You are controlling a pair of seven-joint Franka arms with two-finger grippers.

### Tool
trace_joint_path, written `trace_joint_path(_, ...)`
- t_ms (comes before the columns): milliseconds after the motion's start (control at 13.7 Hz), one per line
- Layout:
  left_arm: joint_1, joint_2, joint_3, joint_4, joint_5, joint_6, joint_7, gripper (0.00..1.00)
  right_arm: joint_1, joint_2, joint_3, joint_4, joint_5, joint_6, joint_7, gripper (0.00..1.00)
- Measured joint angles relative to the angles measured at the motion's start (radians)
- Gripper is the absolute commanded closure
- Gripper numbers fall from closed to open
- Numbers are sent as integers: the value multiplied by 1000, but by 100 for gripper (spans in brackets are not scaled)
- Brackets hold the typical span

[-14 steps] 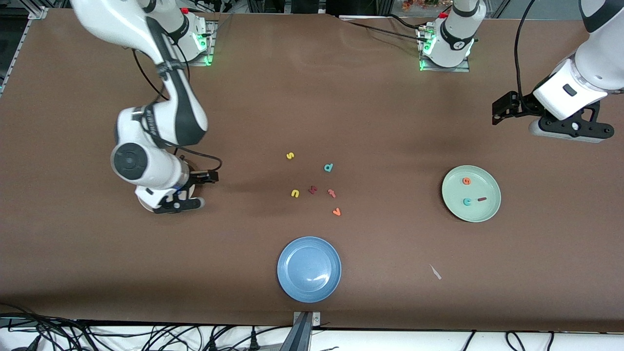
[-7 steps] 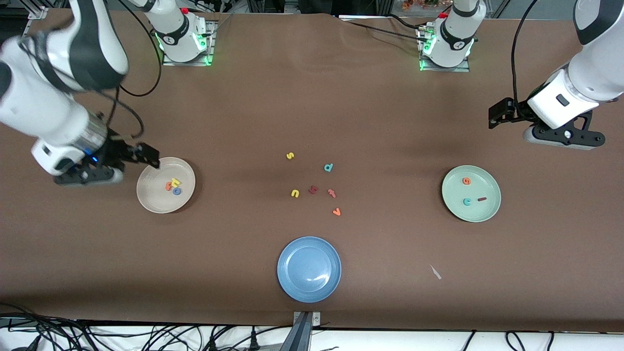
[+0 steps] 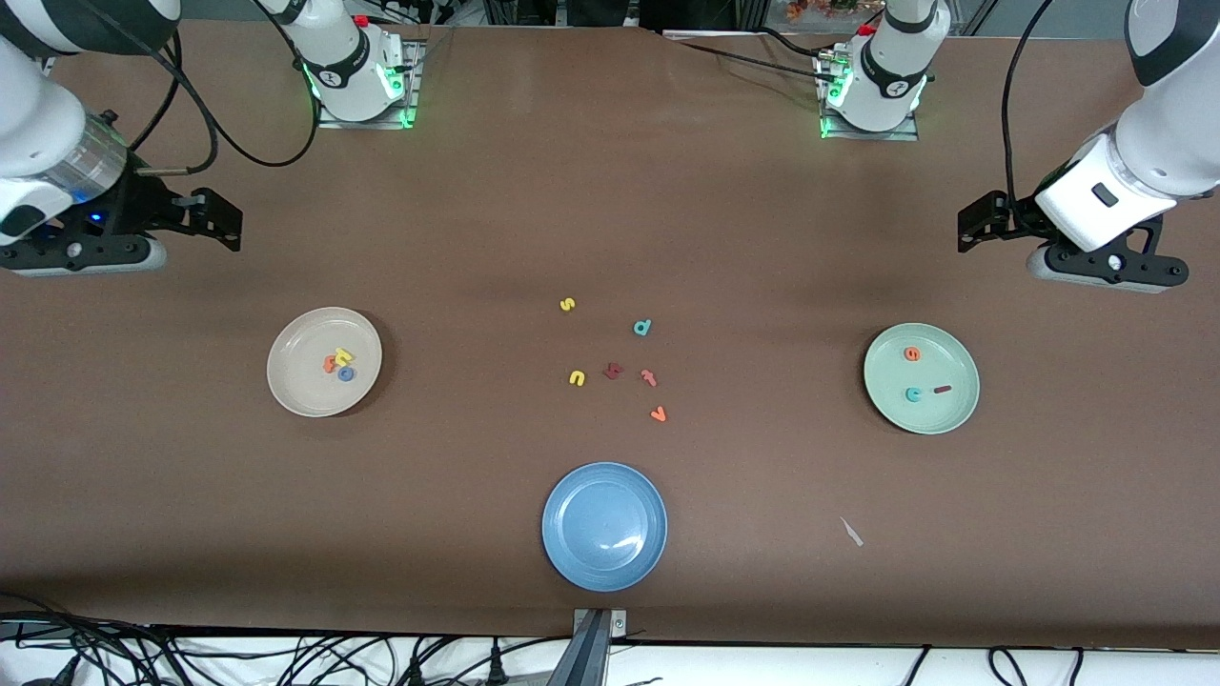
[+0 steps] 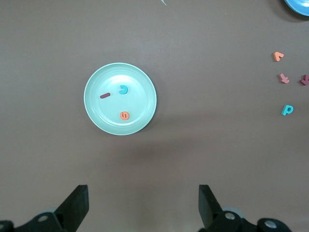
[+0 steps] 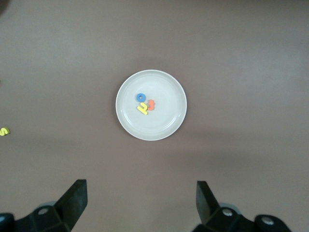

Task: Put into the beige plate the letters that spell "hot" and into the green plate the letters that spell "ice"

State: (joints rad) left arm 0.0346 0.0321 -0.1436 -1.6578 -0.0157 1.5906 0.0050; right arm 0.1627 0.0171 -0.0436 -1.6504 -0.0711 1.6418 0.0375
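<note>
Right gripper (image 5: 140, 203) up over bare desk (image 3: 610, 191) at right arm's end; fingers (image 5: 75, 198) spread wide, holding nothing. Beige plate (image 5: 164, 125) lies out ahead of fingertips, well apart; blue "o" (image 5: 141, 97), yellow "h" (image 5: 142, 108), orange "t" (image 5: 151, 104) clustered in it, touching.

Left gripper (image 4: 144, 205) up over bare desk at left arm's end; fingers (image 4: 77, 205) wide apart, empty. Green plate (image 4: 140, 116) ahead of fingertips, well apart; dark red "i" (image 4: 105, 95), teal "c" (image 4: 124, 89), orange "e" (image 4: 125, 115) in it, spaced apart.

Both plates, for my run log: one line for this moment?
beige plate: h, o, t in | green plate: i, c, e in | left gripper, right gripper: open, empty
</note>
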Motion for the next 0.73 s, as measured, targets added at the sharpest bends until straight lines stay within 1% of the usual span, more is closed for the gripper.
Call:
trace_joint_path(146,0,0,0,0,0,0,0,0,-32,-7,-4,20,10,-3,1,0)
trace_joint_path(293,0,0,0,0,0,0,0,0,-61,-15,-34,24,64,-21,-2,0)
trace_joint_path(439,0,0,0,0,0,0,0,0,-73,-17,-53,25,80,-30,-7,0)
trace_joint_path(732,0,1,0,0,0,0,0,0,-68,-17,-45,32,80,-33,-7,0)
